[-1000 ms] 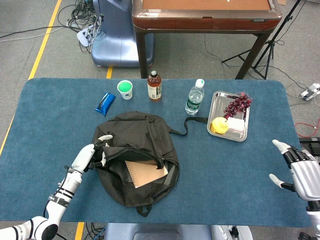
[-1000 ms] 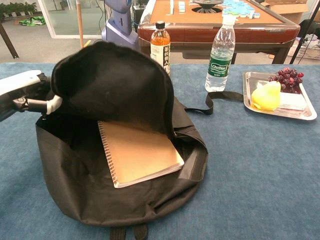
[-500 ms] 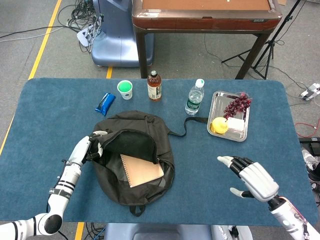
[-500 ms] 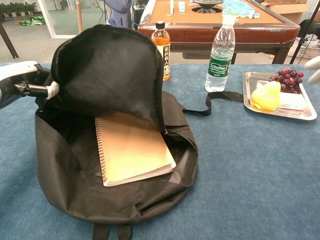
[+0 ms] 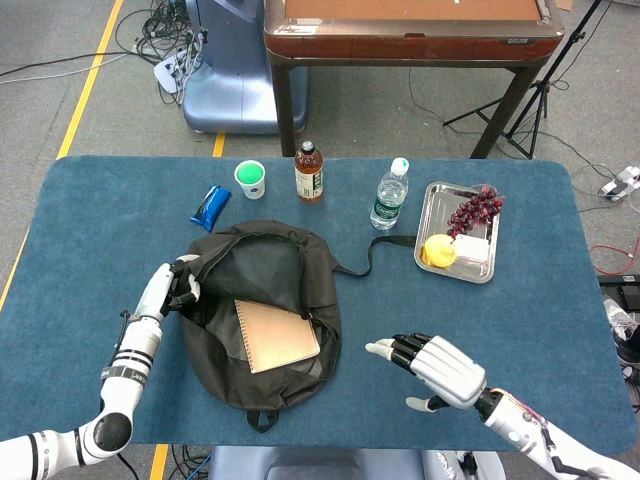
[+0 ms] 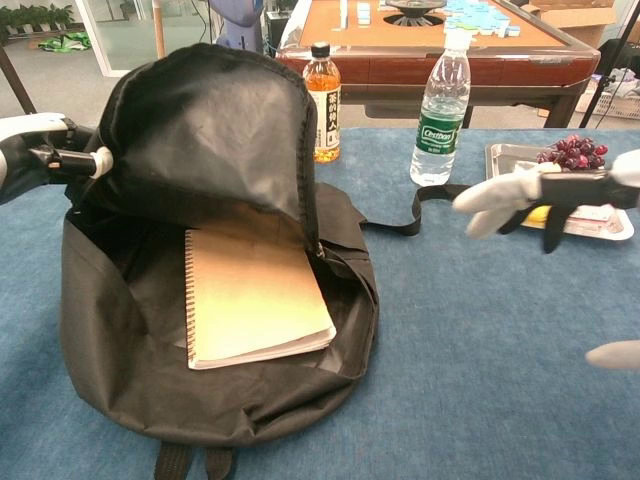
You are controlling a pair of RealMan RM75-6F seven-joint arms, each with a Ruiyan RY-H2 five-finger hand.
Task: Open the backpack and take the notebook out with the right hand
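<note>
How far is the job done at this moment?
Done: the backpack is open, its flap held up by the left hand. In hand: the right hand, open and empty, hovers right of the bag. Left: gripping the notebook, which lies inside, and lifting it out.

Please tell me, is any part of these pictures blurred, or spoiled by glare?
In the chest view the right hand looks slightly smeared, and the notebook cover is brightly lit toward its near edge. In the head view the steel tray shines a little; the backpack interior is dark but sharp.
</note>
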